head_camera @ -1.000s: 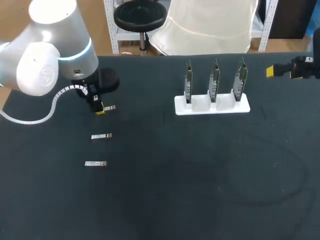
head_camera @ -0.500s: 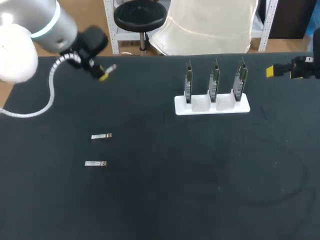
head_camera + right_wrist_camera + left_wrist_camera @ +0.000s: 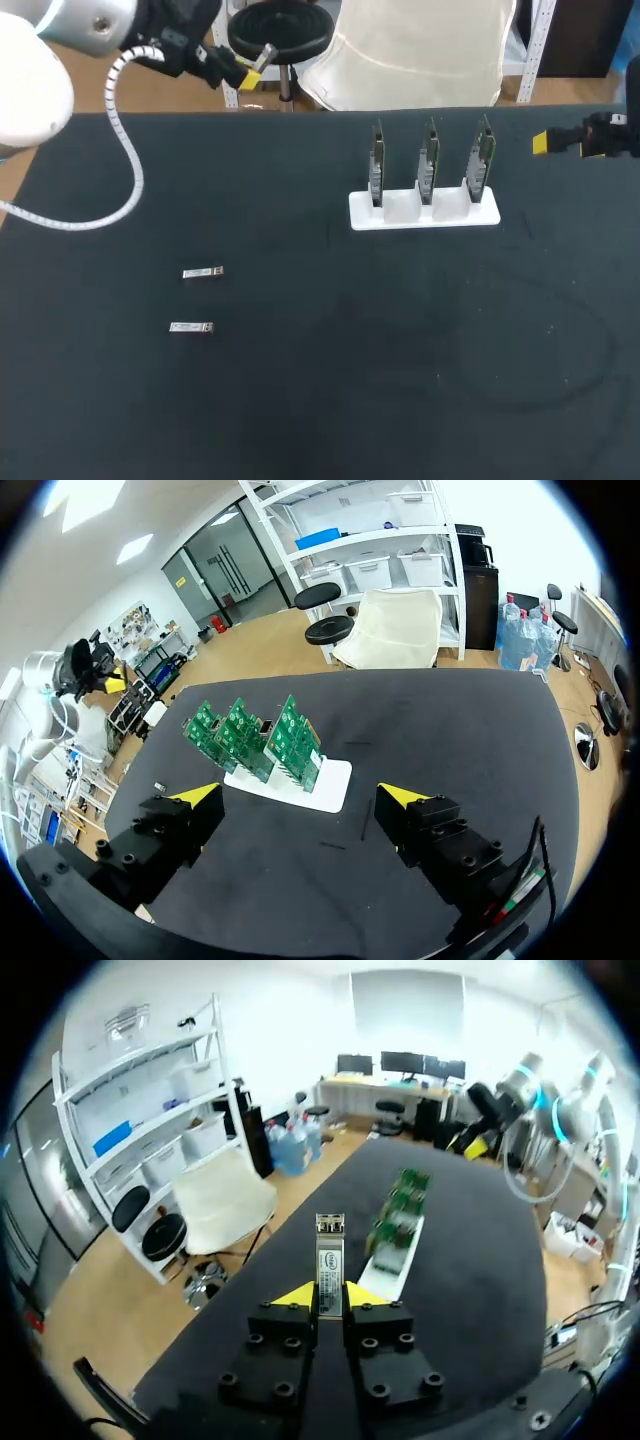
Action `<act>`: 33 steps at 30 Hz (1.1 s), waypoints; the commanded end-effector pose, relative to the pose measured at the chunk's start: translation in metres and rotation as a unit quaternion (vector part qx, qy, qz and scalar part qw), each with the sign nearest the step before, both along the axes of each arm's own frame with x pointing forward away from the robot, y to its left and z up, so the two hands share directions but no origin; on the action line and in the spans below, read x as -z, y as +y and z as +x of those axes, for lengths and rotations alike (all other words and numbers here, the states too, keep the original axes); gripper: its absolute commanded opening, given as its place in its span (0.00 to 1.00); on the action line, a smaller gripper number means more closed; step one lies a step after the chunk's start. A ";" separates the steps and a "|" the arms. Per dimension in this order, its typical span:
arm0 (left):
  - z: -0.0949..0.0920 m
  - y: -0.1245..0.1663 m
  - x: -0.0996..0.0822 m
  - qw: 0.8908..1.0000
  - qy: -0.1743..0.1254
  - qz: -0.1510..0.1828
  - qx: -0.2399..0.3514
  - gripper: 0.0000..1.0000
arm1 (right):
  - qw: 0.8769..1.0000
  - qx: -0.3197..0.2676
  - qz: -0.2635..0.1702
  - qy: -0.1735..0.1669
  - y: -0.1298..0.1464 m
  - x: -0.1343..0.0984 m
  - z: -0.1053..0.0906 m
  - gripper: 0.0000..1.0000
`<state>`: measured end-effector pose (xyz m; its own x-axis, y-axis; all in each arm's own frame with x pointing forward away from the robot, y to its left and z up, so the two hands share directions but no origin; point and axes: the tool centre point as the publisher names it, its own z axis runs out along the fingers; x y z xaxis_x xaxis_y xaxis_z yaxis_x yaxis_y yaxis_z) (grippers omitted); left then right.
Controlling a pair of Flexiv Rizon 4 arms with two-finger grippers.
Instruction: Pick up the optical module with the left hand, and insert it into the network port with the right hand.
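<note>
Optical module point(image 3: 329, 1260) is pinched in my left pincer point(image 3: 329, 1295). Both yellow tips press its sides near the back end, and most of the body sticks out ahead of the fingers.

It's in the air, well to the left of the white card holder point(image 3: 400, 215) and beyond it, roughly over the far edge of the desk point(image 3: 400, 380). From the wrist the module points roughly toward the holder.

Step, as I read it: pick is done, handover to the right side comes next.

My right pincer point(image 3: 300, 796) is spread wide and empty. It sits to the right of the holder near the desk's far edge, well apart from the module.

Next move calls for:
- bringing both pincers together somewhere near the holder
- right fingers taking the free front part of the body, clear of the left tips
- left letting go only once the right has it square

Three green cards point(image 3: 430, 160) stand upright in the holder. I can't make out the network port from here.

Two spare modules point(image 3: 203, 272) lie flat on the desk, left of the holder and nearer than it, untouched.
</note>
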<state>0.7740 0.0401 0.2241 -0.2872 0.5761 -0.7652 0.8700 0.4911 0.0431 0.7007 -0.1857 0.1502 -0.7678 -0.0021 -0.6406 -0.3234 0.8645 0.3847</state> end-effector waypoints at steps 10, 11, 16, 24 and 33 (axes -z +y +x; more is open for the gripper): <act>-0.025 -0.050 -0.023 0.975 -0.027 -0.202 0.088 0.00 | 1.000 0.002 -0.002 0.000 0.001 0.000 -0.001 1.00; -0.025 -0.054 -0.024 0.973 -0.023 -0.210 0.095 0.00 | 1.000 0.002 -0.002 0.000 0.001 0.000 -0.001 1.00; -0.022 -0.070 -0.024 0.961 -0.017 -0.243 0.133 0.00 | 1.000 0.002 -0.002 0.000 0.001 0.000 -0.001 1.00; -0.020 -0.106 -0.016 0.949 -0.009 -0.268 0.165 0.00 | 1.000 0.002 -0.002 0.000 0.001 0.000 -0.001 1.00; -0.017 -0.124 -0.005 0.946 -0.020 -0.274 0.174 0.00 | 1.000 0.002 -0.002 0.000 0.001 0.000 -0.001 1.00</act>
